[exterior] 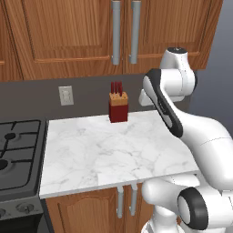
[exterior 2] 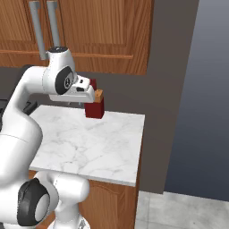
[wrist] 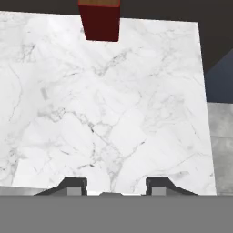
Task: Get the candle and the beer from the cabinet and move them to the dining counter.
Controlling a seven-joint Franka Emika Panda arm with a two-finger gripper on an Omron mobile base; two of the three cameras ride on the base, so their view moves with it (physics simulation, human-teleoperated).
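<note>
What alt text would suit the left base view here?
The white robot arm rises at the right over a small marble worktop where a red knife block stands by the wall. The wood cabinet above is shut; a gas stove adjoins at left.

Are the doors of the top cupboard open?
No, both doors of the cupboard are shut flat, with the two silver handles side by side.

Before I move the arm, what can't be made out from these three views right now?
- Inside of the cabinet: both base views show its doors shut, so whatever it holds is hidden.
- Knife block: top cut off by the hand view's upper edge; partly behind the arm in the right base view.
- Claw: only the fingertips show, spread apart over the marble worktop.
</note>
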